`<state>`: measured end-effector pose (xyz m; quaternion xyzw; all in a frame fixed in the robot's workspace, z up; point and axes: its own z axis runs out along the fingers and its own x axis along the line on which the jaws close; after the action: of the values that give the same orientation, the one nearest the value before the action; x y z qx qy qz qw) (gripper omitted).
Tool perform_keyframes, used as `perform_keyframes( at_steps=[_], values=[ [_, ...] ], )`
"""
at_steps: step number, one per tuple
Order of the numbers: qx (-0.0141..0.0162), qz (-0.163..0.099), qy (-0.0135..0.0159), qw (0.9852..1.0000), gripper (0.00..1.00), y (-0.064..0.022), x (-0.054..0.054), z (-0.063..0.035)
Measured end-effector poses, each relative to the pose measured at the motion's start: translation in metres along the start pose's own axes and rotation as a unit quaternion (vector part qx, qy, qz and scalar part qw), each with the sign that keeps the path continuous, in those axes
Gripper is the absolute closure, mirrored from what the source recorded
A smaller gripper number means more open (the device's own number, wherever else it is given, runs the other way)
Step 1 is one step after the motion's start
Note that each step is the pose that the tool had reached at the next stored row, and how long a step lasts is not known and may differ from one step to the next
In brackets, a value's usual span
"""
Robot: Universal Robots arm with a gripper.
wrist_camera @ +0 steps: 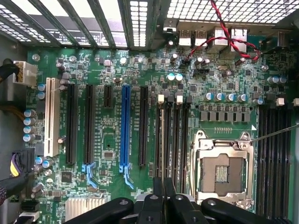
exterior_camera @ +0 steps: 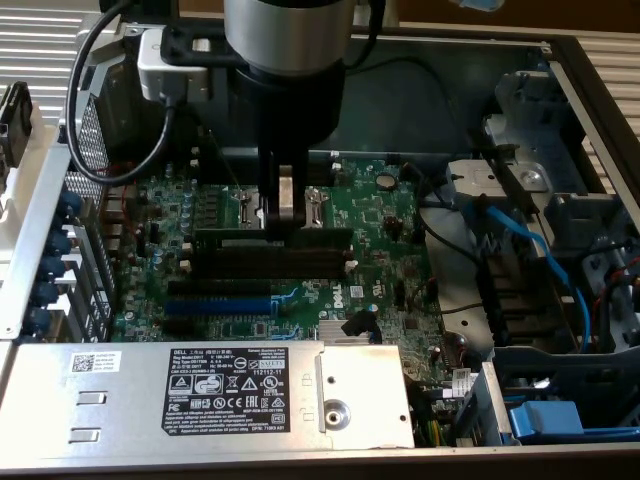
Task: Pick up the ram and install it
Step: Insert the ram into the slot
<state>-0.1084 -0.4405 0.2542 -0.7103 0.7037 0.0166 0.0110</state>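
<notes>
Jaws of the gripper [exterior_camera: 285, 222] clench the long, thin dark-green circuit-board ram [exterior_camera: 230, 239], its length running along the black plastic memory slots [exterior_camera: 260, 263] directly beneath.

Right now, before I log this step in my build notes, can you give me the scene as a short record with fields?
setting: open computer case with a green main board inside
hand: hand down over the middle of the ram
ram: ram lying along the slot row, on the side away from the blue slot; fully seated or not, cannot tell
other slots: black slots next to the ram, then the blue slot
processor: socket has no chip in it
</notes>
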Motion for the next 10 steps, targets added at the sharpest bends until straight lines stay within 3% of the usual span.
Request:
perform_keyframes(
  at_steps=[10],
  values=[
    [0.0000,-0.001,0.0000,1.0000,0.88,0.0017,0.0004,0.0040]
  ],
)
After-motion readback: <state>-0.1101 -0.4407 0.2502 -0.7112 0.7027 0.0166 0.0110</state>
